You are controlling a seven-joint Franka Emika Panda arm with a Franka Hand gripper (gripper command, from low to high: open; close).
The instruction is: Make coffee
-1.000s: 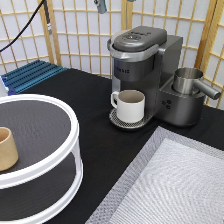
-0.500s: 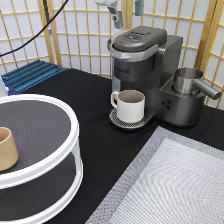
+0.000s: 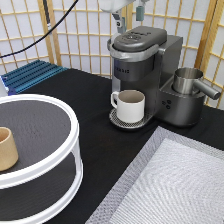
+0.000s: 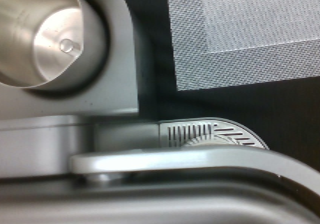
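My gripper (image 3: 131, 20) hangs at the exterior view's top, just above the closed lid of the grey coffee machine (image 3: 145, 55). Its two fingers stand apart and hold nothing. A white handled mug (image 3: 130, 105) stands on the round drip tray (image 3: 116, 121) under the machine's spout. The wrist view looks straight down on the machine's lid (image 4: 164, 165) and the drip tray (image 4: 211, 134). The coffee pod is out of view.
A steel pitcher (image 3: 189, 81) sits on the machine's side base, also in the wrist view (image 4: 44, 40). A tan handleless cup (image 3: 7, 148) stands on a white two-tier round stand (image 3: 55, 160) at the left. A grey mat (image 3: 175, 185) lies at the bottom right. A blue rack (image 3: 30, 75) is at the back left.
My gripper has moved to the right and slightly down, from the top edge to a spot over the machine's lid. Nothing else has moved.
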